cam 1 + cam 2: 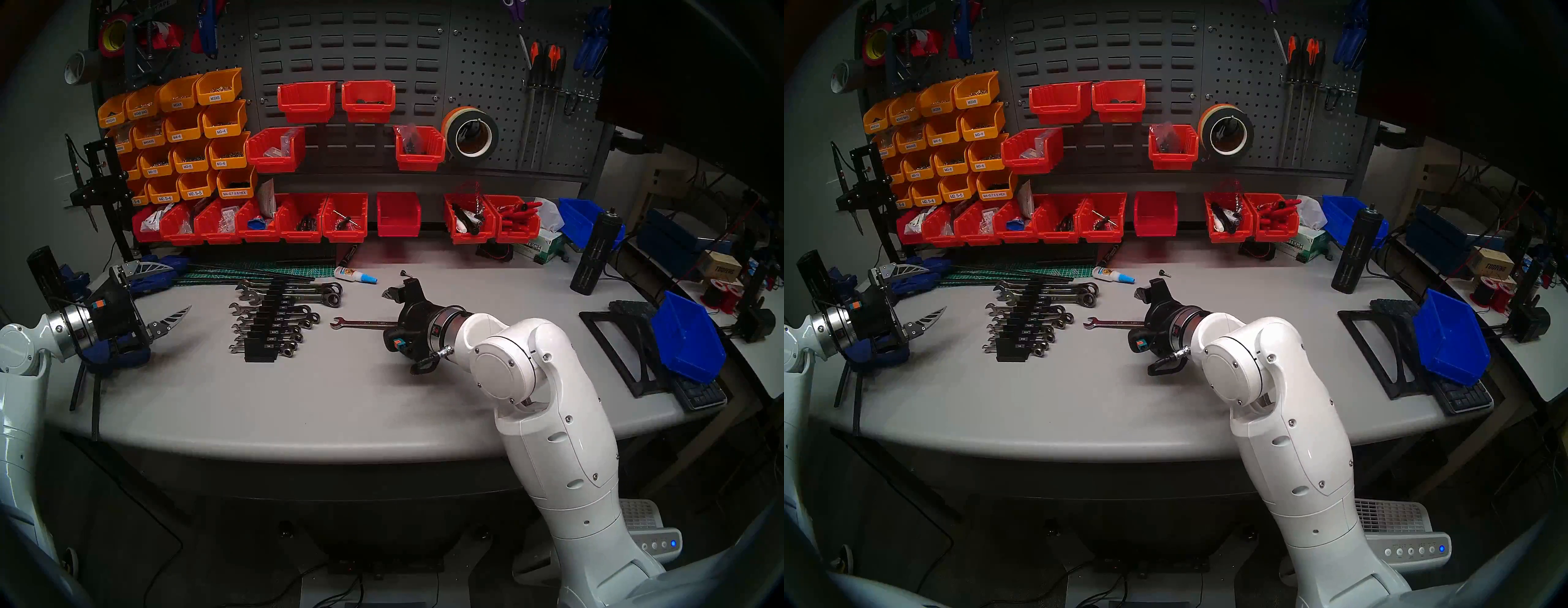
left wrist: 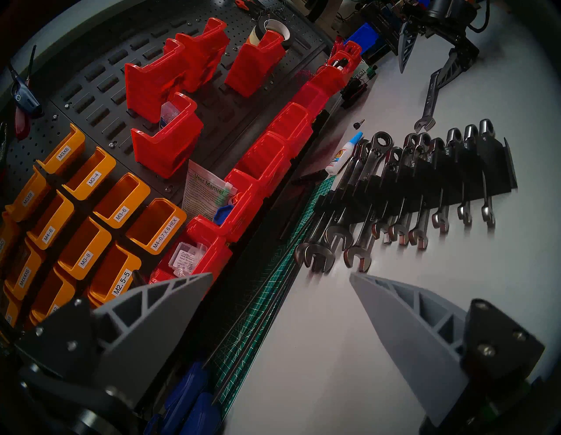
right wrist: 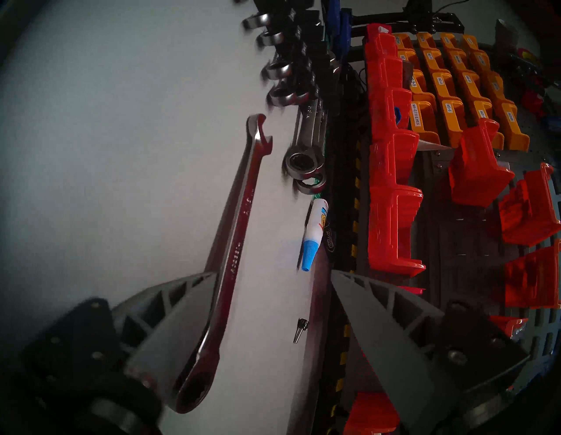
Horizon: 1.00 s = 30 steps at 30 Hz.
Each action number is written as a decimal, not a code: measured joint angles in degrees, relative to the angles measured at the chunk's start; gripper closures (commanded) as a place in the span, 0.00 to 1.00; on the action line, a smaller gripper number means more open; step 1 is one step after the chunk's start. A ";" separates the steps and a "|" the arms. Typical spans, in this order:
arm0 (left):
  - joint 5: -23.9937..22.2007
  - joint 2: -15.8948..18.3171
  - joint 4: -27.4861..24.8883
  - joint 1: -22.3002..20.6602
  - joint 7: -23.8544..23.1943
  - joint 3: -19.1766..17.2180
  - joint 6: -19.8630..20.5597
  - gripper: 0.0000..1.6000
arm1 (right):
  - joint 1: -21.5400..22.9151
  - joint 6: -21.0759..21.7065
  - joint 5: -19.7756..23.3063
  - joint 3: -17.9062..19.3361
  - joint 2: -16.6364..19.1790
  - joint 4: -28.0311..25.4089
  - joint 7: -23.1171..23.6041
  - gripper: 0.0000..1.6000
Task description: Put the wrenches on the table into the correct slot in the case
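Right pincer spread wide, grey ribbed fingers either side of the long shiny chrome combination wrench; ring end lies against the left finger, a real grip is hard to confirm. Shank engraving blurred, unreadable. Its open jaw points toward the narrow black plastic stepped rack, near but apart, on the grey table, other wrenches slotted in; white labels read 5/16, 3/8. White glue bottle with blue cap just beside, small dark screw close. Orange bins read M3-6, M4-0.7 X 6 HEX. Left pincer open, empty, well left of rack.
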 measured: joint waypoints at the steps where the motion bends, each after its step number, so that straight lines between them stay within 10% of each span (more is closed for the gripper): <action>1: 0.00 0.00 0.00 0.00 0.00 0.00 0.00 0.00 | -0.02 0.21 0.37 -0.04 -0.30 0.13 -0.06 0.00; 30: -0.01 0.00 0.00 0.00 0.00 0.00 0.00 0.00 | -0.07 3.01 -0.67 -2.58 -1.09 -0.21 0.19 0.00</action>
